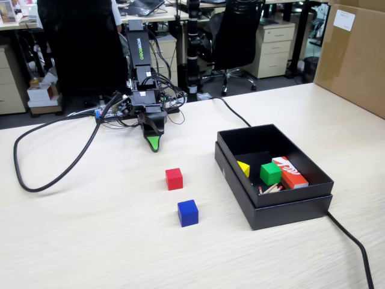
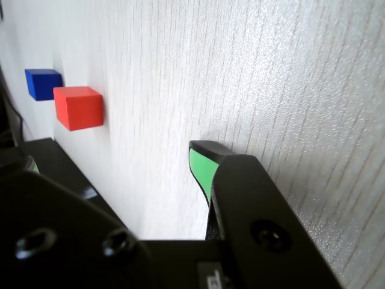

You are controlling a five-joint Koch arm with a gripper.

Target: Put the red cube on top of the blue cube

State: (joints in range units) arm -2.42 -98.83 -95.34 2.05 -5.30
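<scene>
In the fixed view, the arm sits at upper left of centre with its tool (image 1: 154,143) pointing down at the pale wooden counter (image 1: 90,241); only one green-tipped jaw shows, so whether the jaws are apart or together cannot be told. The red cube (image 1: 174,179) lies at centre frame, apart from the tool, and the blue cube (image 1: 187,213) sits just below and right of it, not touching. A black box (image 1: 283,211) at right holds a green cube (image 1: 270,173). In the wrist view, the red cube (image 2: 78,108) and blue cube (image 2: 43,83) sit at upper left, the tool (image 2: 201,165) below centre.
</scene>
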